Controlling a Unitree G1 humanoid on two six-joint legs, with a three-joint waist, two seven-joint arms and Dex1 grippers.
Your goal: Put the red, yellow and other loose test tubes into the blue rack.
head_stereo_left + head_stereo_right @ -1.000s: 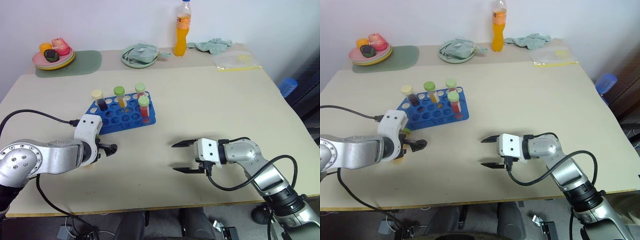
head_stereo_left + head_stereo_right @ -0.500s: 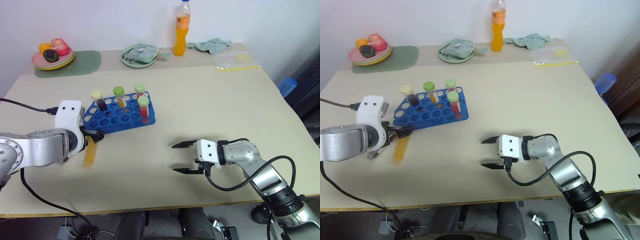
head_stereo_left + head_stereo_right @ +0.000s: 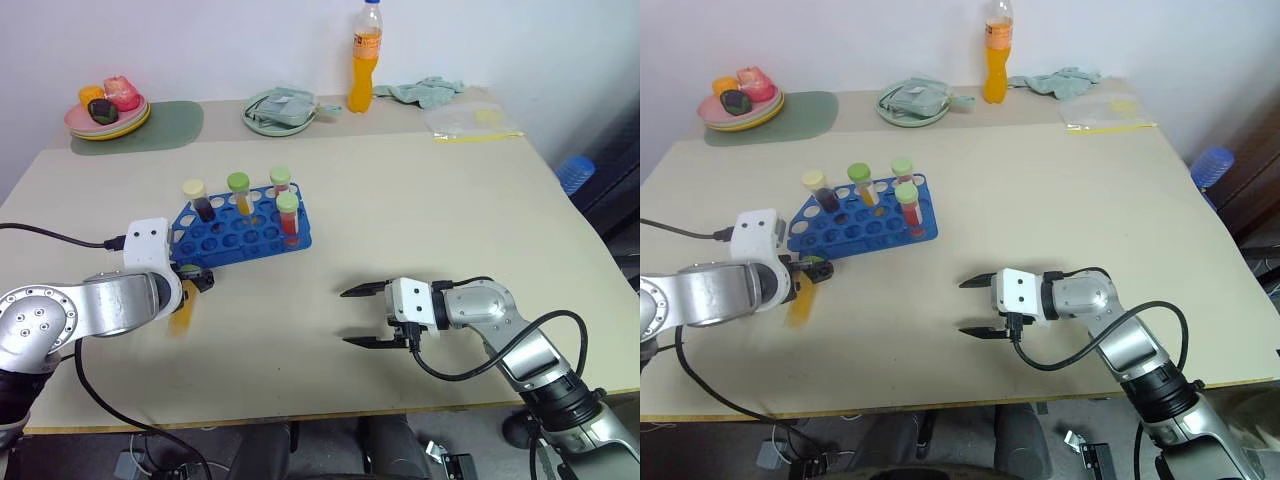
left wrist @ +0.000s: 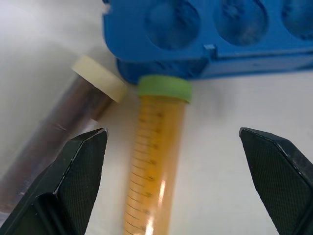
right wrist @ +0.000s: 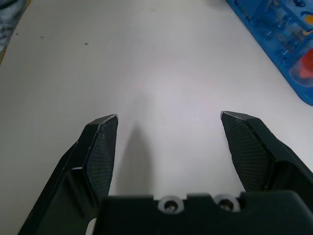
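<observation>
Currently, the yellow tube [image 4: 154,161] lies on the surface [image 3: 420,200] between the fingers of the wide-open, empty left claw [image 4: 171,142], its green cap touching the blue rack [image 4: 205,29]. A brown tube [image 4: 63,122] lies beside it and could be nudged at closure. Its lower end is cut off. The right claw [image 3: 358,315] is held open and empty.
</observation>
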